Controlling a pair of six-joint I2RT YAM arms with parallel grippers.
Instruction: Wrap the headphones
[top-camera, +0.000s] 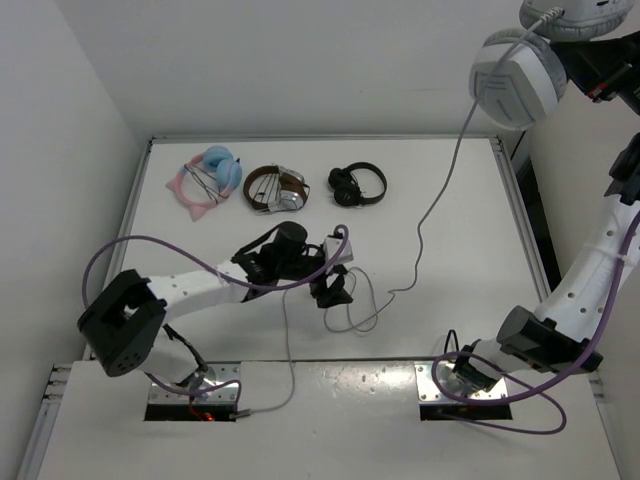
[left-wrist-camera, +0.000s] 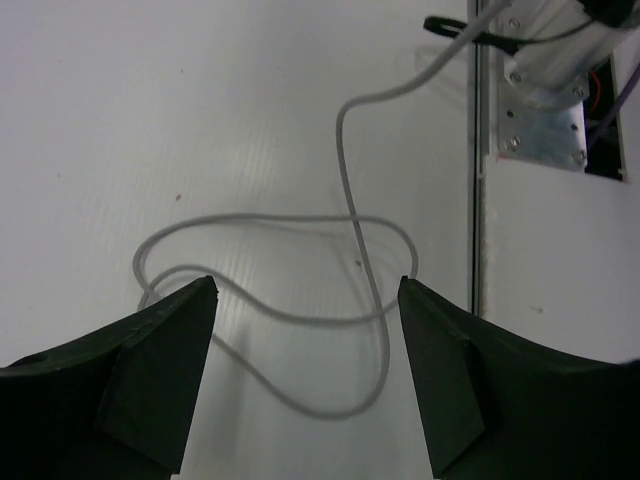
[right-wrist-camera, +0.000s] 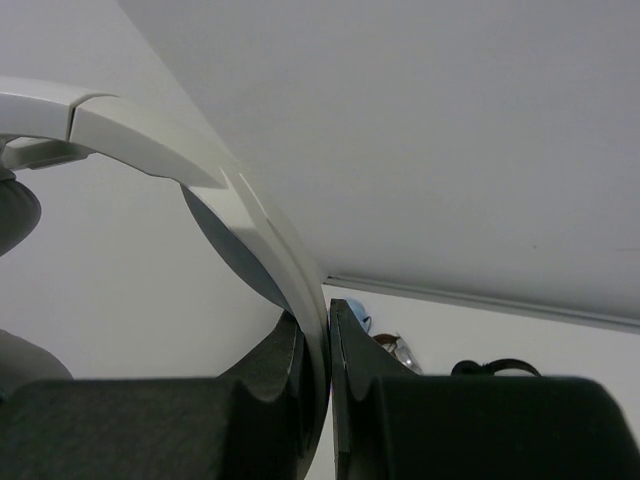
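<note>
Right wrist — headphones in right tool — aloft

This is looking like a robotics lab, a test cell and not a home. The left arm and the right arm are standing on metal plates at the near edge of a bare white surface. Plain white walls are closing it in (a metal rail is running along its edge). Purple cables are looping openly over the arms. A pink-and-blue pair, a brown-and-silver pair and a black pair are lying in a row like samples, while the right arm is holding the headphones high.
</note>
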